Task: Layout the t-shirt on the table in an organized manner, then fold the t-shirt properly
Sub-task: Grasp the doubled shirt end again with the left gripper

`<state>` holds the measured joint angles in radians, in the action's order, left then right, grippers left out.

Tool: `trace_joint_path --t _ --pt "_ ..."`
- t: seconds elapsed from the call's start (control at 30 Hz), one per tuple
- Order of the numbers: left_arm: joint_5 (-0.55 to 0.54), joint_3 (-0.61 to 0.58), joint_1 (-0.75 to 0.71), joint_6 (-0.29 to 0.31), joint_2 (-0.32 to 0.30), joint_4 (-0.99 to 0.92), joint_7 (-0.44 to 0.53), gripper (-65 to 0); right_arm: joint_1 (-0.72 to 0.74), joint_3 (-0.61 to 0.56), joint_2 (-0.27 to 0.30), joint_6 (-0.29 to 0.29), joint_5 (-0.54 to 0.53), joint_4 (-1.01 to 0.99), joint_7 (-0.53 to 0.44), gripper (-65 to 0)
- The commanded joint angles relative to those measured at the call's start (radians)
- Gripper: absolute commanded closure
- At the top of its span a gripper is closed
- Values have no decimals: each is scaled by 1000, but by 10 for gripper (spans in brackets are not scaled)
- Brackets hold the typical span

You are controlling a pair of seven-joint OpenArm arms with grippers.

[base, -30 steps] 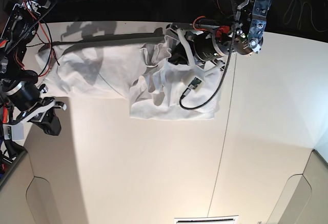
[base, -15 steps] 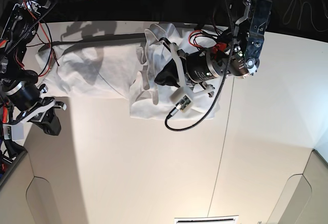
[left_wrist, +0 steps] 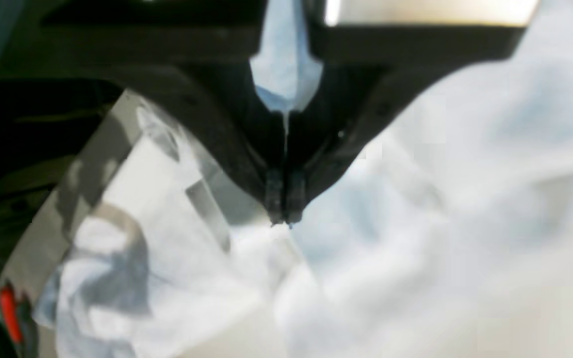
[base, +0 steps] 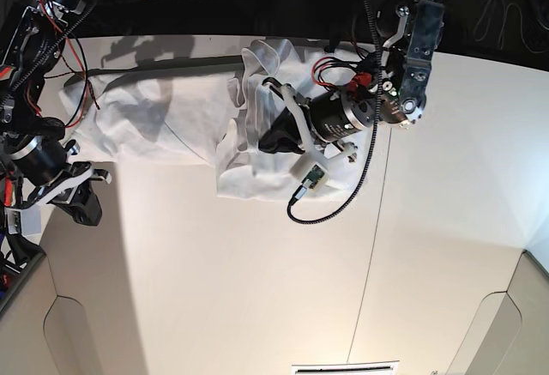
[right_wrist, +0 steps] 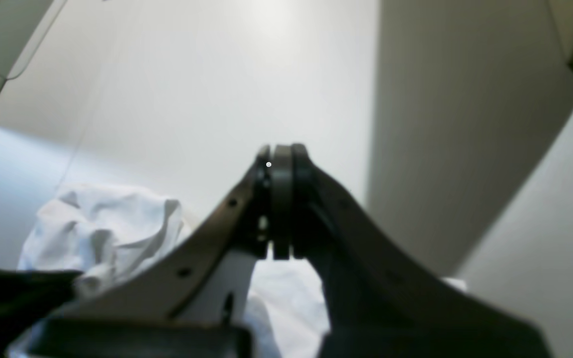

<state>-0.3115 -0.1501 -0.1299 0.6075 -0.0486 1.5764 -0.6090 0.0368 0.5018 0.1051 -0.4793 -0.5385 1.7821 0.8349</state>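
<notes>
Base view shows the t-shirt (base: 171, 117) lying crumpled along the far part of the white worktop (base: 257, 281), stretched from the far-left corner toward the middle, with a bunched ridge of folds near its centre and a flatter flap reaching toward the near side. The left gripper (base: 268, 139) hovers above that bunched middle, its black jaws pressed together on nothing. In the left wrist view the left gripper (left_wrist: 281, 219) has its tips meeting with nothing between them, white fabric lying beyond and more fabric showing in the slot behind. The right gripper (base: 86, 208) hangs at the left edge of the worktop, apart from the shirt and near its left end. The right wrist view shows the right gripper (right_wrist: 279, 159) with jaws pressed flat together and nothing between them, bare worktop beyond and a rumpled bit of t-shirt (right_wrist: 107, 219) lower left.
</notes>
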Motion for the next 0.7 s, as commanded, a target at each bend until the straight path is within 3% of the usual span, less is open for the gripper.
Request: trace_joint_path --t 0.0,0.27,0.37,0.4,0.47,0.53,0.67 --pt "-21 -2 32 6 20 -23 27 0 18 1 11 -6 -15 16 -24 0" --pt "-84 -2 142 15 60 -161 89 0 19 1 11 -6 -14 16 -24 0" --pt "-144 -2 172 59 60 -153 62 0 18 2 23 -7 -7 16 -24 0" --pt "-172 -2 178 82 60 -148 41 0 18 4 34 -7 8 16 -24 -32" --pt "-219 -2 180 91 60 -132 -5 0 18 11 66 -7 31 16 -24 -220" --pt "-233 -2 180 91 59 -121 -32 -1 18 25 106 -7 34 16 -24 -261" --pt "-232 -2 180 91 59 -118 -35 -217 18 78 185 -7 26 12 3 -262"
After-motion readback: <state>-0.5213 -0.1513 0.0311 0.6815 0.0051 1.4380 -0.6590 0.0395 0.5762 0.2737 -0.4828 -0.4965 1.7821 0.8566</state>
